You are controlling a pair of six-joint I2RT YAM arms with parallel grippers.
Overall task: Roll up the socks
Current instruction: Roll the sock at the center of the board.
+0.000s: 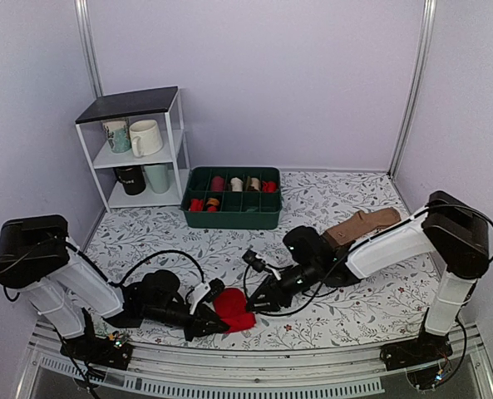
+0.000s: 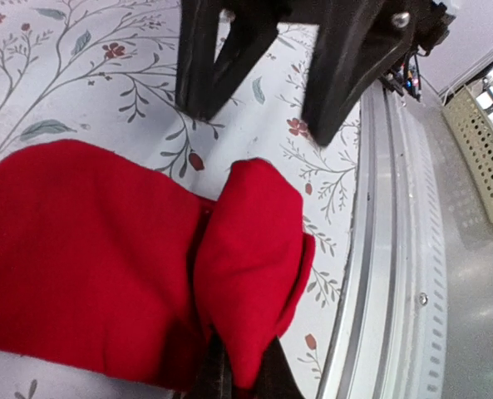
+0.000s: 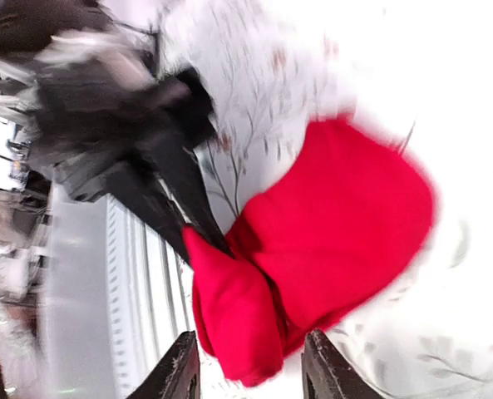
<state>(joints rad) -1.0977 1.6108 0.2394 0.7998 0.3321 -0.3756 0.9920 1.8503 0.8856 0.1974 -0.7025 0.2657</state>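
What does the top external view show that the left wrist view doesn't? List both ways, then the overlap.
Only top external: the shelf of mugs, the green tray, a brown sock and both arms whole. Only left wrist: a perforated basket, and the fold in the red socks up close. Both: the red socks, the floral table and the open right gripper beside them.

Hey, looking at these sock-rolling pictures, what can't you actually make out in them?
Green tray, top view: its rolled items are too small to identify.
Tan sock, top view: near end hidden behind the right arm.
Right wrist view: motion blur smears the left gripper and the socks.
Left wrist view: the left gripper's fingers sit mostly under the socks' fold, cut by the bottom edge.
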